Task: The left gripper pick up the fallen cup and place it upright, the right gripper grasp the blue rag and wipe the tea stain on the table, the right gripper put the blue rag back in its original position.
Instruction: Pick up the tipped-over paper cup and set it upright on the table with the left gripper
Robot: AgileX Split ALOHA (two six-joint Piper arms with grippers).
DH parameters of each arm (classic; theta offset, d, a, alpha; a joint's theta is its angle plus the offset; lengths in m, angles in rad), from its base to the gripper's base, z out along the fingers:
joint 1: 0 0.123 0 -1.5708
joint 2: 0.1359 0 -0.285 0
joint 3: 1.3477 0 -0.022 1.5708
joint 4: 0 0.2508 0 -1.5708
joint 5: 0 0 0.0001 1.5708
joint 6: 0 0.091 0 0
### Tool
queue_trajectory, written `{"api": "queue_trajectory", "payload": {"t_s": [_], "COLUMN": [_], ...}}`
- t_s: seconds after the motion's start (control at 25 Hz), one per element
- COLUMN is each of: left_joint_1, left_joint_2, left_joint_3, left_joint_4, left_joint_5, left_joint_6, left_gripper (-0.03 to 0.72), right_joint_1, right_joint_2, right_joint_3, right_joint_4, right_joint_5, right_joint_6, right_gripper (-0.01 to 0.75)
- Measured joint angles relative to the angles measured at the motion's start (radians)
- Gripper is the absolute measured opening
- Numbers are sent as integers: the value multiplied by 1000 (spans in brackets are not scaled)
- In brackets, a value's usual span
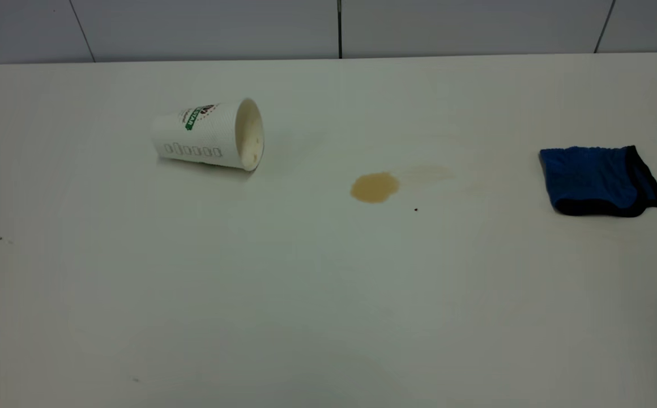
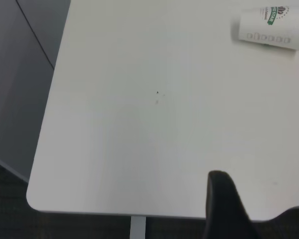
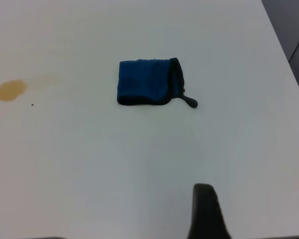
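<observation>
Nearest the left wrist camera, a black prong of the left gripper (image 2: 226,209) juts over the near rim of the large plain white smooth tabletop (image 1: 328,317), well to the right of its rounded corner; only this one dark piece and a sliver of black beside it show, so I cannot tell whether the claw is spread or pressed together. Ahead of that gripper lies bare white surface with two tiny dark specks (image 2: 157,92), and well beyond them, far from the prong, the tall white textured paper cup (image 2: 270,27) lies on its side, green logo and row of small grey outlined rectangles facing up. In the right wrist view a single black finger of the right gripper (image 3: 205,213) rises at the near edge, and here too I cannot tell how the claw stands. Well ahead of it the small bright blue rag with black edging (image 3: 145,88) lies flat on the table, its thin black loop tail trailing off one side, and farther off to the side of the rag sits the roundish tan-brown tea stain (image 3: 10,90) with a pale smear next to it. In the exterior view neither arm appears; the cup's cream mouth faces the stain, the stain lies between cup and rag, all well apart.
</observation>
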Motion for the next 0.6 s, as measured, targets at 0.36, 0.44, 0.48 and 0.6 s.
{"api": "queue_trajectory", "payload": {"t_s": [0.36,0.44,0.48,0.6], "left_joint_1": [0,0,0,0], "left_joint_2": [491,599,648,756], "left_joint_3": [-127,-153,-161,-178], "left_joint_4": [-68,-80,-86,-92], "left_joint_5": [-124,-153,-169,-229], "left_joint_6": [80,95,98,105], "left_gripper": [427,427,427,424], "right_joint_1": [0,0,0,0], "right_joint_2": [0,0,0,0], "right_joint_3": [0,0,0,0], "right_joint_4": [0,0,0,0], "right_joint_5": [0,0,0,0], "right_joint_6": [0,0,0,0], "right_gripper": [533,533,533,533]}}
